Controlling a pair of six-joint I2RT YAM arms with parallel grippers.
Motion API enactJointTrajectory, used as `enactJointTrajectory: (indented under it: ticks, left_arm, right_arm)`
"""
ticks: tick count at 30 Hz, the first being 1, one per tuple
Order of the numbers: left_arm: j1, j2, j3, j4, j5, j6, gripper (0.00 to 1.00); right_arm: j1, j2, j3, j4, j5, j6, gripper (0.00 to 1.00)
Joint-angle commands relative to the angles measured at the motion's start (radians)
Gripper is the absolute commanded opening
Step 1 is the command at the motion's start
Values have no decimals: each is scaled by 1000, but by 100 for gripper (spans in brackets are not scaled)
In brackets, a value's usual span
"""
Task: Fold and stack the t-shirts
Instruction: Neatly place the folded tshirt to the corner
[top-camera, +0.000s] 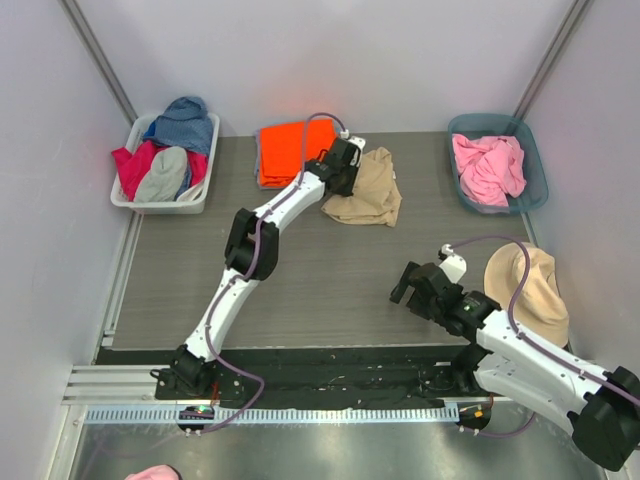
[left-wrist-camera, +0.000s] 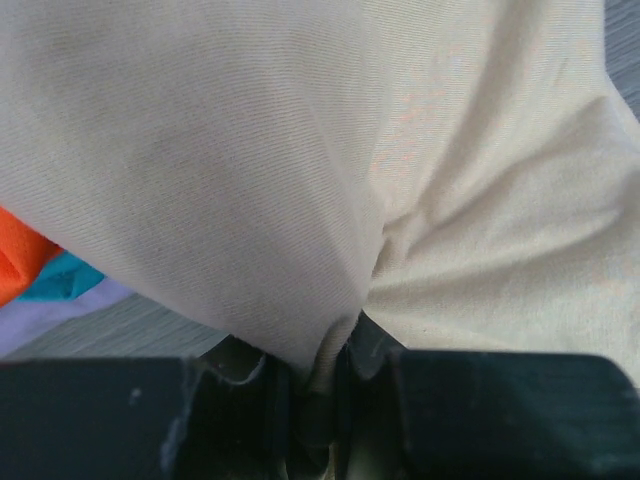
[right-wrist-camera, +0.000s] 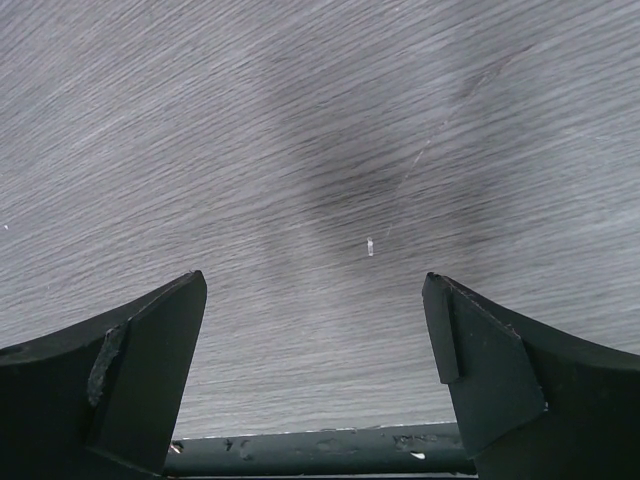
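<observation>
Toward the far edge of the table (top-camera: 320, 285), seen from overhead, the tan t-shirt (top-camera: 372, 192) lies bunched just right of the folded orange t-shirt (top-camera: 288, 150), and my left gripper (top-camera: 350, 172) sits on its left border. A pink t-shirt (top-camera: 488, 168) is heaped in the teal bin (top-camera: 540, 182) at the far right corner. My right gripper (top-camera: 405, 285) hangs over bare table nearer the front edge, well apart from any cloth.

Through the left wrist camera, the left gripper (left-wrist-camera: 315, 390) is nearly closed, pinching a thin ridge of the tan t-shirt (left-wrist-camera: 250, 150). The weave is fine, matte and plain, with creases fanning out from the pinch. I judge it light, limp and not slippery. It will drape and drag, so a hem or shoulder seam should make a better hold than a mid-panel fold. A sliver of the orange t-shirt (left-wrist-camera: 12, 258) shows at the left.

Through the right wrist camera, the right gripper (right-wrist-camera: 315, 345) stands wide apart, holding nothing, over grey wood-grain table (right-wrist-camera: 320, 130).
</observation>
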Motion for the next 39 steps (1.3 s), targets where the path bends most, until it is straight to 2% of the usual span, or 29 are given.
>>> enactJointTrajectory:
  ticks: [1,7,16,27,33,39]
  left_arm:
    - [-15,-60,32,107,2,86,0]
    - [-21,-140,-5,189,24,100,0]
    - [8,-148,76,335,-39,81,0]
    - [124,-108,99,467,-55,19,0]
    - [221,-107,99,495,-12,-80,0]
    - [279,-145,18,507,19,-121,0]
  right_arm:
    - [-1,1,-32,63,-9,12,100]
    - [1,3,-57,72,-19,13,99]
    - [-1,15,-54,74,-19,5,100]
    - [1,87,-74,121,-23,10,100]
    - [1,170,-83,178,-39,16,100]
    - [1,230,-88,238,-69,21,100]
